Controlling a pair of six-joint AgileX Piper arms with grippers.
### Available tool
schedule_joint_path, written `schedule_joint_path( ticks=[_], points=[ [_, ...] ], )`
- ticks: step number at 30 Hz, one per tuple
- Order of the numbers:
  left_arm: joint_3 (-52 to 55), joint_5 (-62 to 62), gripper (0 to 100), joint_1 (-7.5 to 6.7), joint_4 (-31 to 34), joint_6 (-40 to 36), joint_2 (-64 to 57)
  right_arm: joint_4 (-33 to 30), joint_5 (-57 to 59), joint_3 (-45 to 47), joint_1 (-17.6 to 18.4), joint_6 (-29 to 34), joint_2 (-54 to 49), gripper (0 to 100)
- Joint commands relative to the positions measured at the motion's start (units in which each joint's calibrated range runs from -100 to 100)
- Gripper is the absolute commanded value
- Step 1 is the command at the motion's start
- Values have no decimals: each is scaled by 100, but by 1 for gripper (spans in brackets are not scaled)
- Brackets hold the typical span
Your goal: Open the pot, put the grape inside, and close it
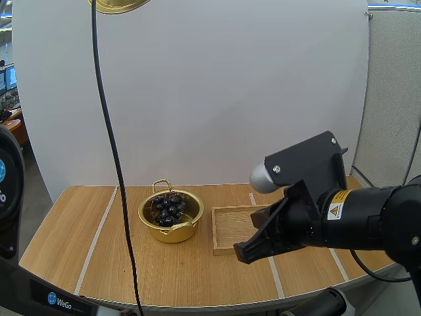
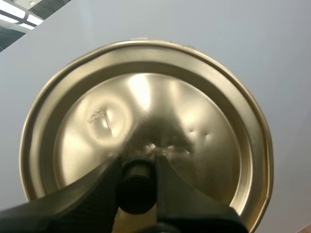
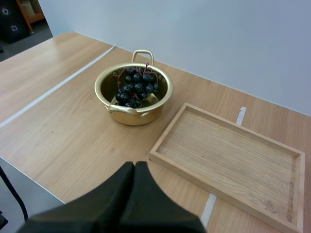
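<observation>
Dark grapes [image 3: 136, 88] in gold pot [image 3: 131, 115]; L jaws tight on lid [image 2: 194, 126] (R jaws closed)

robot lab: white screen [image 1: 230, 99] behind worktable [image 1: 79, 230]

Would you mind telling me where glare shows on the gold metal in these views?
Left wrist view: bright glare patches streak the round gold metal lid near the black knob pinched by the left hand. Right wrist view: the gold metal pot gleams along its rim, and the dark purple grapes carry small highlights.
</observation>
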Motion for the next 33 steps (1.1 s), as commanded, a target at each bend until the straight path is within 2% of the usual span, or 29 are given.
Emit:
schedule_joint_path(
  ticks=[1, 15, 24, 33],
  points=[
    [-40, -158, 0, -4, 92, -33, -58, -75, -108, 150, -27, -46, -38, 0],
    [-40, 0, 0, -4, 92, -43, -58, -75, -418, 151, -27, -46, -38, 0],
    [-40, 0, 0, -4, 92, -43, -58, -75, -1409, 151, -27, -46, -38, 0],
    [69, 0, 0, -4, 56, -43, -31, -75, -1392, 151, -27, -37, -38, 0]
  ],
)
